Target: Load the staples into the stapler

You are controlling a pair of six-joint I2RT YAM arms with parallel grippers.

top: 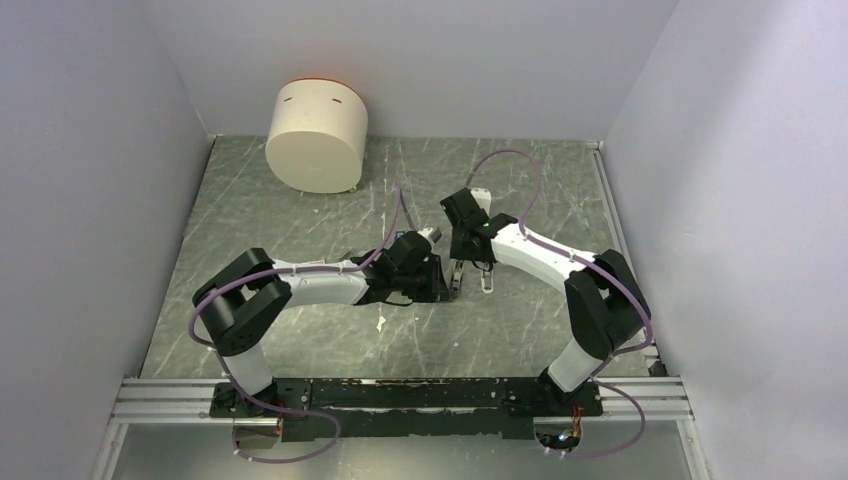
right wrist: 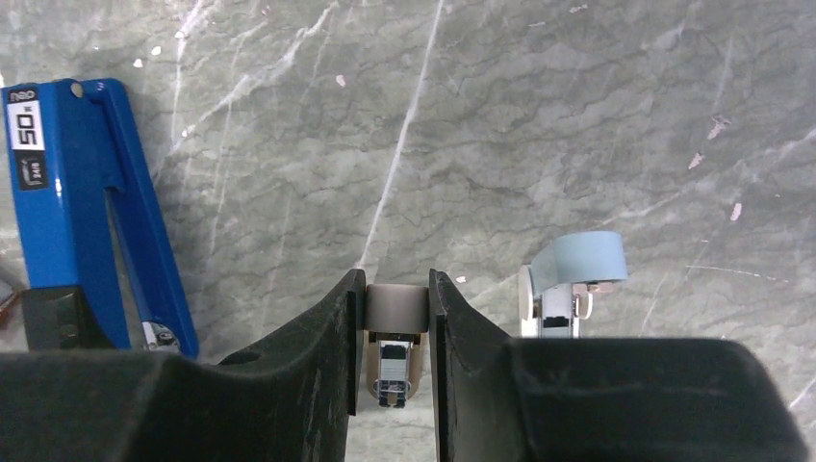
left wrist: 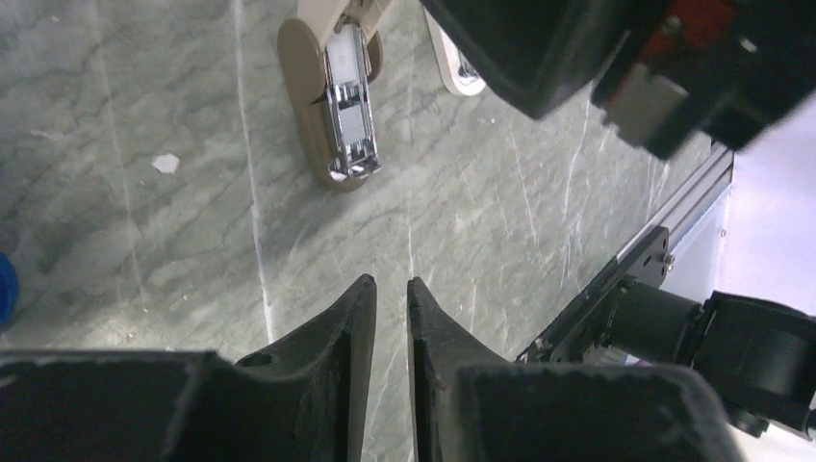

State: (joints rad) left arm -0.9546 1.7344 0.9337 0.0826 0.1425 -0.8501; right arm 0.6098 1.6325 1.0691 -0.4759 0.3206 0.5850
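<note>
The blue stapler (right wrist: 77, 202) lies on the marble table left of my right gripper, with a white label at its far end; in the top view the left arm hides it. My right gripper (right wrist: 396, 277) is shut on the raised top of a small tan oblong piece (right wrist: 395, 308). That piece's base and silver channel lie open on the table (left wrist: 337, 106). My left gripper (left wrist: 390, 284) is empty, its jaws almost together over bare table just short of the tan piece. In the top view both grippers, left (top: 440, 282) and right (top: 468, 270), meet at the table's middle. The red staples box and the staple block are out of view.
A pale-blue oblong piece (right wrist: 577, 265) stands just right of the right gripper's fingers and also shows in the top view (top: 487, 281). A large cream cylinder (top: 318, 135) stands at the back left. White walls close in three sides; an aluminium rail (top: 400, 400) runs along the front.
</note>
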